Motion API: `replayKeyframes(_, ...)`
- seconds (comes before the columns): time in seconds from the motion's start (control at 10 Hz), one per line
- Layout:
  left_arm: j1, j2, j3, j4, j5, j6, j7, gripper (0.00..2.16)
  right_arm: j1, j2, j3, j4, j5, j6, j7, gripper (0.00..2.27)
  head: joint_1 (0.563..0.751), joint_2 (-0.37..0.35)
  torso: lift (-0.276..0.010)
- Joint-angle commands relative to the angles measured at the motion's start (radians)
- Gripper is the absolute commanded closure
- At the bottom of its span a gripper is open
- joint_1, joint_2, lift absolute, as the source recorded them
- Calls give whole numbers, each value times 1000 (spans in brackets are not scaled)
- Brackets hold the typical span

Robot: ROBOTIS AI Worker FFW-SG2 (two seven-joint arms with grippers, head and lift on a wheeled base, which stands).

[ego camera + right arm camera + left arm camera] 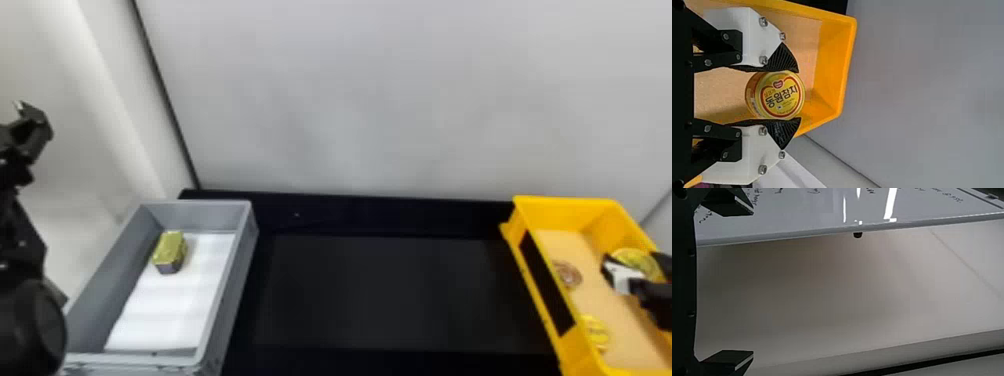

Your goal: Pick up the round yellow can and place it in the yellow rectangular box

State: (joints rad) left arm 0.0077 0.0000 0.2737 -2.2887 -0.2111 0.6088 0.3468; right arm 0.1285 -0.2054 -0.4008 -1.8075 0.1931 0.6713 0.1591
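The right end effector (pixel 634 264) comes in from the right edge of the head view and is clamped on the round yellow can (pixel 635 255); in the right wrist view its two fingers touch the can on opposite sides, with the printed round face showing between them. The can is at the yellow rectangular box (pixel 565 201), toward the box's far right part; whether its underside touches the box floor I cannot tell. In that box, along the left side, lie a brownish round item (pixel 568 274) and, nearer, a yellow round item (pixel 596 332). A black panel (pixel 545 282) sits on the box's outer left wall. At the left of the scene is a grey box (pixel 237 285) lined with a white sheet (pixel 165 310), and toward its far left part stands a gold-coloured block-shaped tin (pixel 170 247). Between the two boxes stretches the black counter (pixel 400 295), with a pale wall (pixel 375 100) behind it. The left end effector (pixel 37 120) is raised at the far left, beyond the grey box's left side, its fingers wide apart with nothing between them.
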Motion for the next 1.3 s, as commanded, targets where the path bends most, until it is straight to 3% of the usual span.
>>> replayKeyframes(0.0, 0, -3, 1, 0, 1, 2, 0, 16, 0, 12, -29, 60, -41, -21, -9, 705, 694, 14, -61)
replayKeyframes(0.5, 0, -3, 3, 0, 1, 2, 0, 16, 2, 11, -59, 93, -93, -30, -29, 699, 694, 14, -61)
replayKeyframes(0.9, 0, -3, 4, 0, 1, 2, 0, 16, 5, 9, -61, 82, -93, -34, -29, 168, 694, 14, -61)
replayKeyframes(1.2, 0, -3, 6, 0, 1, 2, 0, 16, 4, 4, -82, 31, -113, -71, -19, 133, 694, 14, -61)
